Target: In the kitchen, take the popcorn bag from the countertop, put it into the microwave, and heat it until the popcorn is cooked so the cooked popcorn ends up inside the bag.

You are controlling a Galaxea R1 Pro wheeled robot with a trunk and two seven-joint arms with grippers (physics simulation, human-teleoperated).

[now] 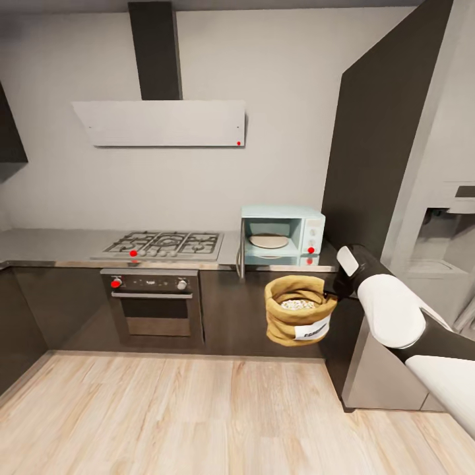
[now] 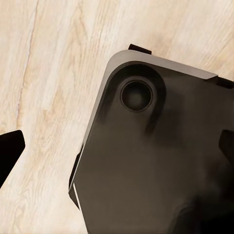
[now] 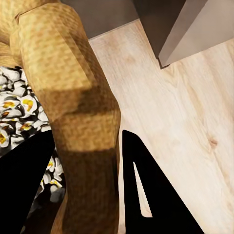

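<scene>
The popcorn bag (image 1: 295, 316) hangs in the air in front of the dark cabinets, just below the countertop (image 1: 53, 243), with my right gripper (image 1: 334, 290) shut on its rolled rim. Whitish-yellow popcorn (image 1: 298, 305) fills it. Up close, the rim of the popcorn bag (image 3: 73, 87) sits pinched between the black fingers (image 3: 151, 195) of my right gripper (image 3: 92, 185), beside the popcorn (image 3: 14, 112). The pale blue microwave (image 1: 310, 231) stands on the countertop above the bag, its door swung open to the left. My left gripper (image 2: 117, 156) is open over the floor.
A gas hob (image 1: 165, 244) and a built-in steel oven (image 1: 156, 307) lie left of the microwave, under a range hood (image 1: 161, 122). A tall dark cabinet (image 1: 376, 165) and a fridge (image 1: 439, 257) stand at the right. Wooden floor (image 1: 165, 415) spreads in front.
</scene>
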